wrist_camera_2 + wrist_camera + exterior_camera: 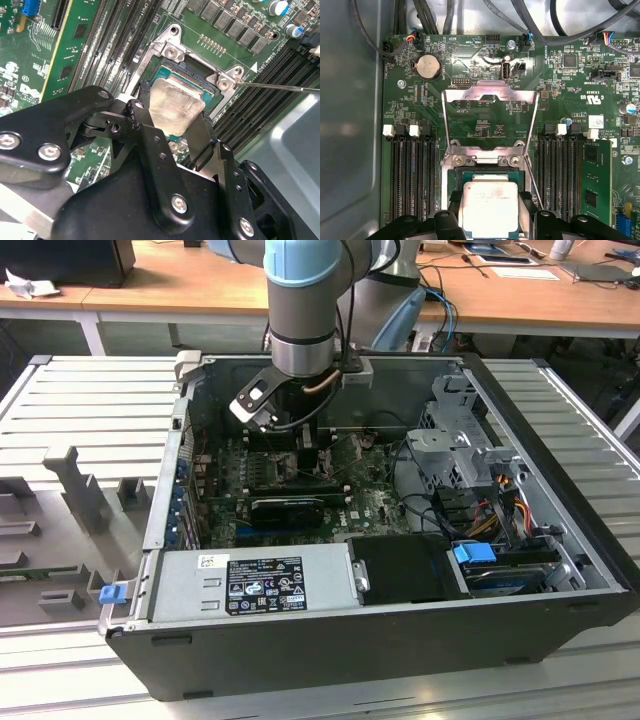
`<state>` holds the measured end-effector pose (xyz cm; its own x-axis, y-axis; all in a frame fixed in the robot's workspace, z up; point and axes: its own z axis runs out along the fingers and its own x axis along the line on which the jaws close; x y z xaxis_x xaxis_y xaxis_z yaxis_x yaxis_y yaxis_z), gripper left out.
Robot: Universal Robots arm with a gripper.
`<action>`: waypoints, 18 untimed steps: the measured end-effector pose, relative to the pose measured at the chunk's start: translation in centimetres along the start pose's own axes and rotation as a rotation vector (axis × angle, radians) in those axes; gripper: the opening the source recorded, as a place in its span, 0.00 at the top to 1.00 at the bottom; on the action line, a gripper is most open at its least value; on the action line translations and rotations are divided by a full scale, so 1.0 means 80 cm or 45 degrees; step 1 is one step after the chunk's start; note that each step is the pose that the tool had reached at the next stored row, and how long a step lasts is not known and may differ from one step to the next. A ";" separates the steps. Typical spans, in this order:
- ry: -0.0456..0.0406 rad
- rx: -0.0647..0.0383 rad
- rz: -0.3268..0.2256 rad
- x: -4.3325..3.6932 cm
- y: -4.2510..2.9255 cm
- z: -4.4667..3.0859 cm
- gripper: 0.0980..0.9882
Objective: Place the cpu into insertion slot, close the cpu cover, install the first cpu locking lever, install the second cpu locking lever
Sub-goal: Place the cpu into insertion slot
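The gripper (pixel 175 107) is closed on the cpu (pixel 176 100). In the second wrist view, one finger bears on each of two opposite edges of the chip. The cpu lies within the outline of the insertion slot (pixel 492 171), silvery top up. It cannot be told whether it is fully seated or held just above the contacts. A thin locking lever (pixel 280 87) runs beside the slot, near one finger. Beyond the slot, the cpu cover (pixel 490 92) is swung open, clear of the socket.

Probable hazards:
- If the chip is skewed or tilted when let go, one corner could ride on the socket rim and bend contacts.
- Uneven finger opening could drag the chip sideways.
- A finger could snag the lever rod.
- The open cover could drop onto the fingers if jarred.
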<state>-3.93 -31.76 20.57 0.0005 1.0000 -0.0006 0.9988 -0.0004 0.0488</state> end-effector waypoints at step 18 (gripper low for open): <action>0.003 0.000 0.001 0.007 0.0000 -0.0007 0.43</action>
<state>-3.93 -31.23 20.62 0.0008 1.0000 0.0017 0.9988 -0.0009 0.0486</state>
